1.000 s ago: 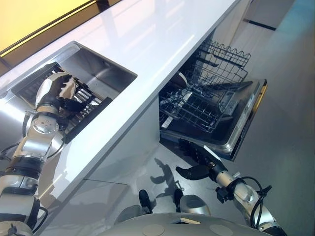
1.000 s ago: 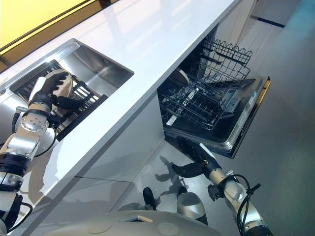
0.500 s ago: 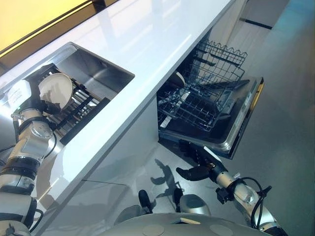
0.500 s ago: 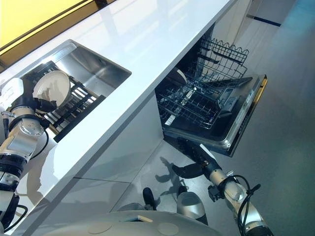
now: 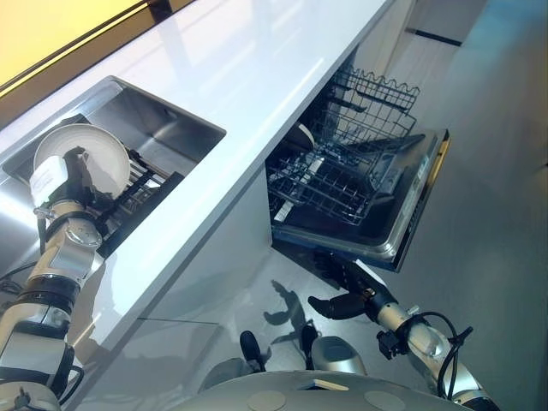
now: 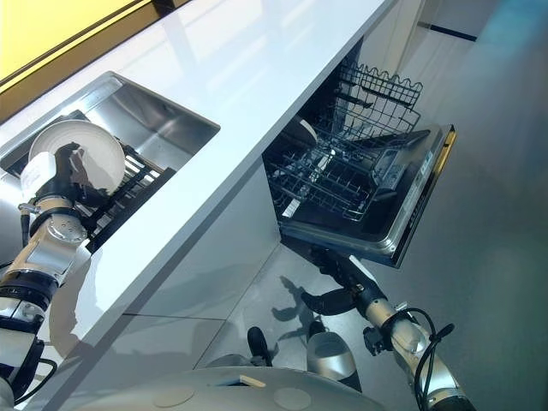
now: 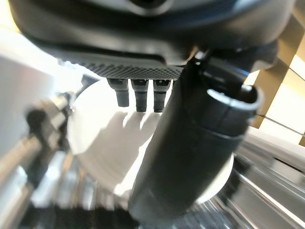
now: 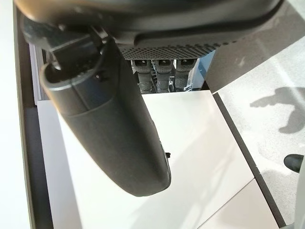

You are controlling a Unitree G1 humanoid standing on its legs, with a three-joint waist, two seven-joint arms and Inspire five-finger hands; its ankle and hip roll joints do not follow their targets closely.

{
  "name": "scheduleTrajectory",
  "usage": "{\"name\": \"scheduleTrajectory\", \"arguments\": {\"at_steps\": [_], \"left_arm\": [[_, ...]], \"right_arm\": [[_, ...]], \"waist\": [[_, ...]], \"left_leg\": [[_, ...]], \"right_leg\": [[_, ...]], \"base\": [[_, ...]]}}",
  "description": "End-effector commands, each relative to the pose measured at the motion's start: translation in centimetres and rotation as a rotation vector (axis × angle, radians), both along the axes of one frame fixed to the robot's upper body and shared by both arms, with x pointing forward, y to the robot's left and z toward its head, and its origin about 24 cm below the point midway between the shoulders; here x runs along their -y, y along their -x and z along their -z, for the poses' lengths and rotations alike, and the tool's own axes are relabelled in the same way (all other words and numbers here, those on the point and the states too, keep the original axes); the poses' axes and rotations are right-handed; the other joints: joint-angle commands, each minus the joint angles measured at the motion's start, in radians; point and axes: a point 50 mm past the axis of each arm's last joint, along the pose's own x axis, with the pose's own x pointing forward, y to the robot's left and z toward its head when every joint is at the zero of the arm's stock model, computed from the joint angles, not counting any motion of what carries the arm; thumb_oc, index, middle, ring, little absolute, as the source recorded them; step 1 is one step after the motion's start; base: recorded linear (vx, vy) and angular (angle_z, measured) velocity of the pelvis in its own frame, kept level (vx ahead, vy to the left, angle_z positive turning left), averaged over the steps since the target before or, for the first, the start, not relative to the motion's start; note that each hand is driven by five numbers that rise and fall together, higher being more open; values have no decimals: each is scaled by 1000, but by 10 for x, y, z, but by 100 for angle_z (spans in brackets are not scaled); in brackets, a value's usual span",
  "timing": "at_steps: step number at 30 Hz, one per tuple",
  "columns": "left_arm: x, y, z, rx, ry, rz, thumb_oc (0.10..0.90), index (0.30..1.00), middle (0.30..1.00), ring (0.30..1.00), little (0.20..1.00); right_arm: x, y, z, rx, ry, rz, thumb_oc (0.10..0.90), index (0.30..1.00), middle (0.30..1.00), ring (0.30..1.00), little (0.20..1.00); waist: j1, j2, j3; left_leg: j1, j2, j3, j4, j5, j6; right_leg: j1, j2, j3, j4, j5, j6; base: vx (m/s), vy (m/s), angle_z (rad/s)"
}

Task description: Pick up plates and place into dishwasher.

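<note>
Plate (image 5: 96, 152) under open left robot hand (image 5: 75, 175) in the sink (image 5: 175, 128)
Right robot hand (image 5: 342, 300) hangs open, fingers relaxed, below the dishwasher (image 5: 377, 214) door, right of the sink

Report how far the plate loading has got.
Done: the dishwasher stands open, lower rack pulled out, one dish at its back. In hand: nothing yet; left hand is open over a white plate on the sink rack. Left: picking it up and carrying it over. Right hand hangs idle below the door.
</note>
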Motion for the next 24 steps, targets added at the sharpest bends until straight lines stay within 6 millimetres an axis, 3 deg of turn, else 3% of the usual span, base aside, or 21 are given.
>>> {"name": "scheduleTrajectory", "arguments": {"at_steps": [1,6,12,18,24], "left_arm": [[20,-31,-78,395,-40,92,800,900,900,900,900],[28,-21,-101,716,-10,94,800,900,900,900,900],[39,-7,-112,907,-1,146,800,900,900,900,900],[46,-1,-112,914,-3,202,800,900,900,900,900],[43,-2,-108,808,17,231,800,900,900,900,900]], "right_arm": [[-15,-15,-29,172,-97,-44,800,900,900,900,900],[-16,-11,-25,169,-103,-33,800,900,900,900,900],[-18,-5,-20,165,-109,-14,800,900,900,900,900],[-17,-3,-20,163,-105,-11,800,900,900,900,900],[-12,-3,-23,162,-99,-8,800,900,900,900,900]], "waist": [[-26,-6,-30],[-16,-11,-38],[1,-19,-48],[8,-21,-53],[9,-20,-54]], "left_leg": [[16,-78,13,104,-219,47],[18,-77,8,101,-217,41],[23,-75,-8,96,-218,37],[29,-72,-16,94,-221,33],[32,-72,-18,96,-221,34]], "right_leg": [[-92,14,-7,137,-61,105],[-84,12,-16,132,-65,102],[-76,9,-30,130,-74,98],[-66,10,-33,125,-81,95],[-62,10,-34,120,-78,96]], "base": [[-2,-18,-6],[0,0,0],[2,-7,3],[3,-2,5],[1,1,2]]}}
